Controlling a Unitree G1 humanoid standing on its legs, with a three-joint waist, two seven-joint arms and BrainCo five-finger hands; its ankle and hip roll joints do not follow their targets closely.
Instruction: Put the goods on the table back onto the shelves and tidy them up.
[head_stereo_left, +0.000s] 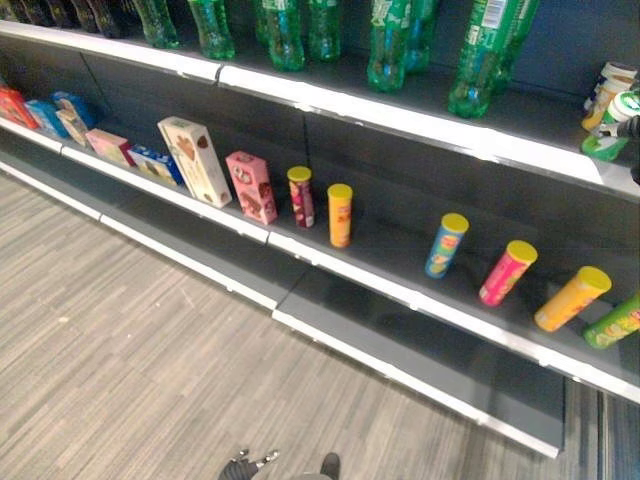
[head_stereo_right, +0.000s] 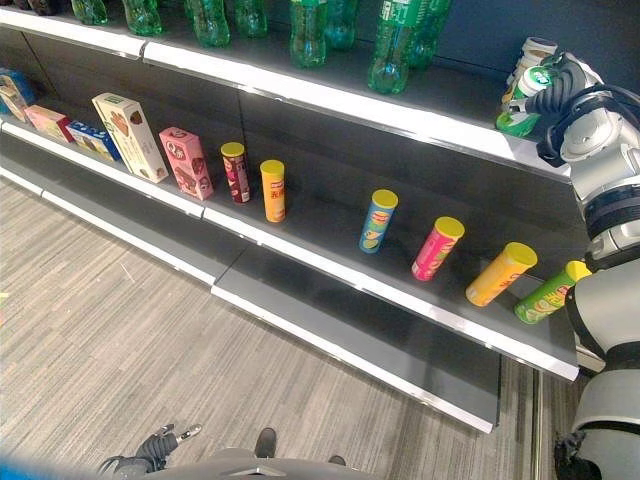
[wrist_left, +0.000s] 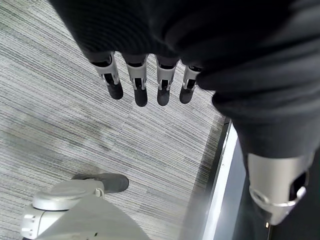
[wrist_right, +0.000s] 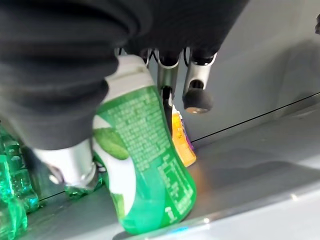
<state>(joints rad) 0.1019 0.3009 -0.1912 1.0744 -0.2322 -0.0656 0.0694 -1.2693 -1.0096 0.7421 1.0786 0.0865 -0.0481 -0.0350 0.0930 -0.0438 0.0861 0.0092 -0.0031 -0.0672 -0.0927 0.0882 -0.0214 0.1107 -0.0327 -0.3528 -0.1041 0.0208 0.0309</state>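
The left hand (wrist_left: 145, 80) hangs low over the floor (head_stereo_left: 120, 380), fingers straight and relaxed, holding nothing. On the middle shelf (head_stereo_left: 400, 290), from the left, boxes (head_stereo_left: 60, 115) lean in a row, then a tall cream box (head_stereo_left: 195, 160) and a pink box (head_stereo_left: 252, 186). Next come two upright cans close together, a maroon can (head_stereo_left: 301, 196) and an orange can (head_stereo_left: 340, 215). Well apart to their right stand four upright cans: a blue can (head_stereo_left: 446, 245), a pink can (head_stereo_left: 507, 272), a second orange can (head_stereo_left: 571, 298) and a green can (head_stereo_left: 612, 322) at the right end. On the top shelf (head_stereo_right: 420, 120), green bottles (head_stereo_right: 395, 40) stand in rows reaching near the front edge. At the right end of that shelf, the right hand (head_stereo_right: 556, 88) is curled around a green-and-white bottle (wrist_right: 145, 160), fingers on one side and thumb on the other. The bottle leans, its base down on the top shelf near the front edge. Just behind it sits a yellow bottle (wrist_right: 181, 142), and pale containers (head_stereo_right: 528, 55) are clustered at the back beside the hand.
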